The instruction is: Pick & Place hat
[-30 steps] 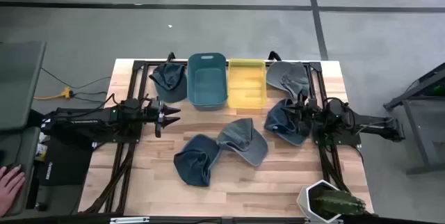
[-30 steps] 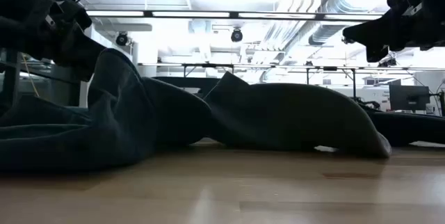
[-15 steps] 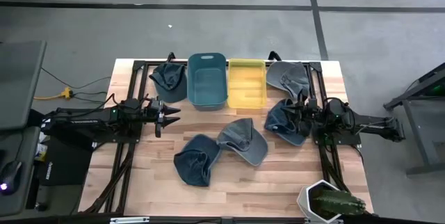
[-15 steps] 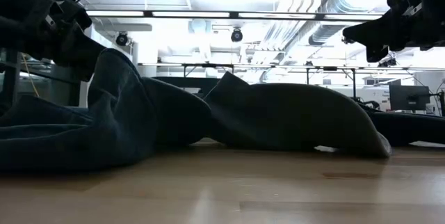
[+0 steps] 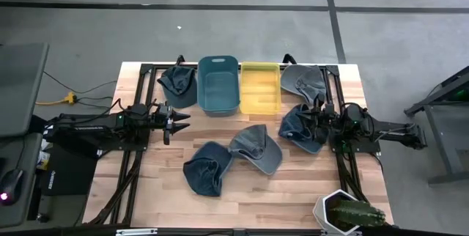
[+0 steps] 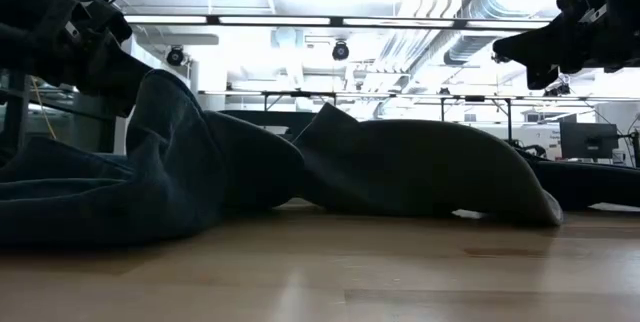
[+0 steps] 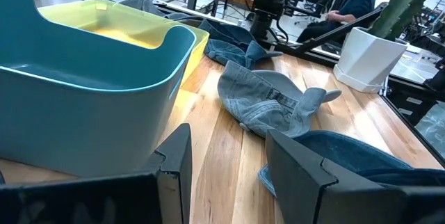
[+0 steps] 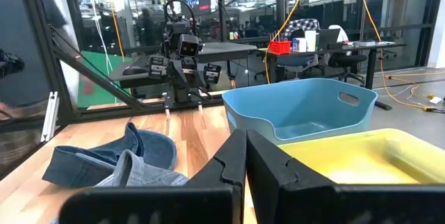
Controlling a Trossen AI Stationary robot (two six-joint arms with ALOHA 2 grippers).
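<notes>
- Five hats lie on the wooden table [image 5: 242, 196].
- A grey hat [image 5: 256, 148] lies near the table's middle, touching a dark blue hat [image 5: 205, 170] on its left-arm side. The left wrist view shows the grey one [image 7: 274, 102] crumpled with its brim raised, and the blue one [image 7: 348, 161] closer to the camera.
- A third, dark blue hat [image 5: 300, 127] lies by the right arm, just under the right gripper [image 5: 317, 117].
- A light grey hat [image 5: 303, 80] sits at the far right corner, beside the yellow bin [image 5: 259, 88].
- A dark hat [image 5: 177, 82] sits at the far left, beside the teal bin [image 5: 218, 83].
- The two bins stand side by side, touching, at the far edge; both look bare inside in the wrist views.
- The left gripper [image 5: 182, 119] hangs over bare wood near the teal bin's front corner, pointing toward the middle. Its fingers [image 7: 177, 161] stand apart with nothing between them.
- The right gripper's fingers [image 8: 233, 158] are pressed together, holding nothing; it hovers above the hat and points across the table toward the left arm.
- In the low view the grey hat [image 6: 420, 172] and the blue hat [image 6: 150, 172] fill the foreground, with both arms above them.
- A white pot with a cactus [image 5: 346, 212] stands at the near right corner.
- A seated person [image 7: 351, 5] shows beyond the table in the left wrist view.
</notes>
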